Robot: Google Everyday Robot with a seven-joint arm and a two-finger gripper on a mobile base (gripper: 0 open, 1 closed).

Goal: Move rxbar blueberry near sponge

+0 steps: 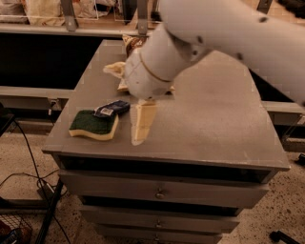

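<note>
The sponge (93, 125), dark green on top with a pale yellow foam layer, lies near the front left corner of the grey cabinet top (214, 124). The rxbar blueberry (112, 108), a small navy wrapper with a white label, lies free against the sponge's back right edge, its label end on the sponge. My gripper (126, 101) hangs just right of the bar, open and empty. One cream finger (142, 121) points down at the cabinet top right of the sponge. The other finger (114, 70) shows behind the wrist.
A tan-brown snack bag (133, 42) lies at the back of the cabinet top, mostly hidden by my white arm (214, 33). Drawers (159, 193) run below the top. A shelf with bags (43, 9) stands behind. Cables (28, 157) lie on the floor at left.
</note>
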